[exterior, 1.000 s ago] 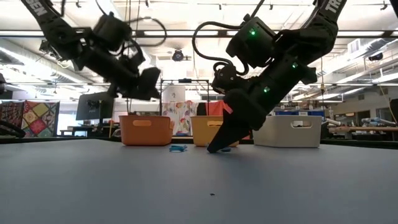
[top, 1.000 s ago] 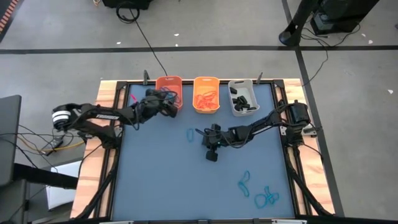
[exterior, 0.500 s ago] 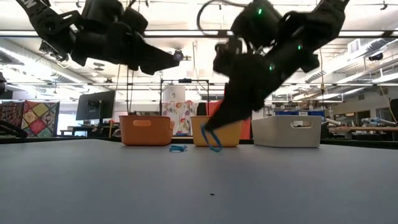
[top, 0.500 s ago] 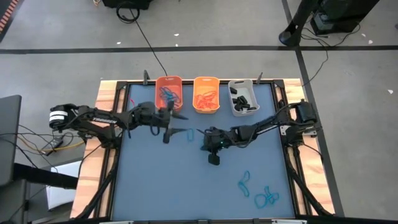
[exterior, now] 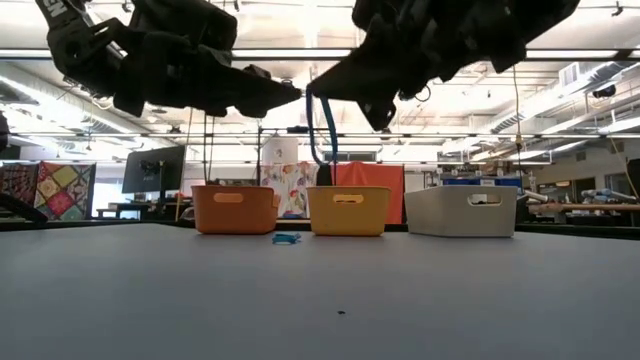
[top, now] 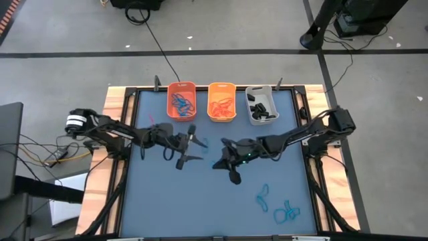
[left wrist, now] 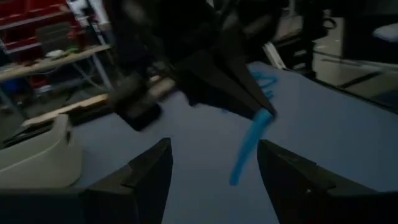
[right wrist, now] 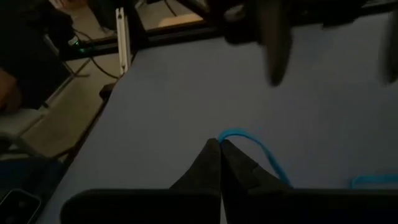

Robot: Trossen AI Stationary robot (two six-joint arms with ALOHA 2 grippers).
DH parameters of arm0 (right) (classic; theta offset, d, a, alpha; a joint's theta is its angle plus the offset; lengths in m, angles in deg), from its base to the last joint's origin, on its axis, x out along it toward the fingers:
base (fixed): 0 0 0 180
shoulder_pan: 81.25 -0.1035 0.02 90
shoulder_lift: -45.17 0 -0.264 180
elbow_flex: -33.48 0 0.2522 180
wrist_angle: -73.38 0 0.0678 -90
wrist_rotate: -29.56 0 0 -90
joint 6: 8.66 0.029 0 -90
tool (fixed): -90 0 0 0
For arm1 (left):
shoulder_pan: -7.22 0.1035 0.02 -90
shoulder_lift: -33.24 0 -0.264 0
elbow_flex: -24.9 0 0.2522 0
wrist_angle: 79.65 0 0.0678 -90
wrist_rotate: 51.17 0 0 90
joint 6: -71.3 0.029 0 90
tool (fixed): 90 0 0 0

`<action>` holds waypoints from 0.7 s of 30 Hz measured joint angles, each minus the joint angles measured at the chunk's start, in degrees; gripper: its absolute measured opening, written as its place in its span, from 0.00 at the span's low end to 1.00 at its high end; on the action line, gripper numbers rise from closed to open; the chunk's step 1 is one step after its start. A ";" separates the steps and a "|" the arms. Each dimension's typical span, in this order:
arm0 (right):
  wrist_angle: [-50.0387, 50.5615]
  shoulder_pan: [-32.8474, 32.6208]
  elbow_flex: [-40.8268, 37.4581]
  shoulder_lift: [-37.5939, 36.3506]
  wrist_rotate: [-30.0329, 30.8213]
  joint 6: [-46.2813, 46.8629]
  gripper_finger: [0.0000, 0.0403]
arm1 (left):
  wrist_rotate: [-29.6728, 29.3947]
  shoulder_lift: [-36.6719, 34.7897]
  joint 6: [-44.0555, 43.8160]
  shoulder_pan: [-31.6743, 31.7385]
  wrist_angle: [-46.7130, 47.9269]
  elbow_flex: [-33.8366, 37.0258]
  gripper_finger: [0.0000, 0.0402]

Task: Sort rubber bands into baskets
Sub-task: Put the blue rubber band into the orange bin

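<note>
Since a second ago the left arm has swung away from the orange basket point(top: 181, 101) toward the middle of the table point(top: 167, 194), and the right arm has lifted a blue rubber band point(exterior: 320, 125) off the surface, where its tips were pressed down before.

The left gripper point(top: 192, 144) now hangs above the table in front of the orange basket, reaching toward the right arm, its jaws spread wide and holding nothing. In its wrist view the two dark fingers point(left wrist: 149, 171) frame the other arm's tip and the dangling blue band point(left wrist: 252, 146).

The right gripper point(top: 218, 163) sits just beside it, near the table's centre, raised well clear of the surface in the low view. Its jaws are clenched on the blue rubber band, which droops from the tips as a thin loop point(right wrist: 249, 146).

At the far edge stand three baskets in a row. The orange basket holds blue bands, the yellow-orange basket point(top: 222, 102) holds orange bands, and the grey-white basket point(top: 261, 104) holds small black ones.

One blue band point(top: 204, 142) lies on the table in front of the baskets, between the two grippers. More loose blue bands point(top: 277, 206) lie near the front right corner, well apart from both arms.
</note>
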 joint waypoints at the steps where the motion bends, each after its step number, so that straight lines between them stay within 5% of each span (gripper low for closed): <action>1: 0.08 -0.09 0.00 -0.41 0.47 0.00 0.01 | 0.79 0.26 0.32 -0.13 0.10 -0.03 0.59; 16: -2.24 -0.55 0.02 -1.93 1.85 -0.39 0.01 | 1.23 9.59 -1.72 -2.32 -3.67 -5.67 0.58; 21: -2.62 -0.55 0.02 -1.91 1.98 -0.39 0.01 | 4.70 10.19 -2.58 -2.32 -3.08 -6.57 0.47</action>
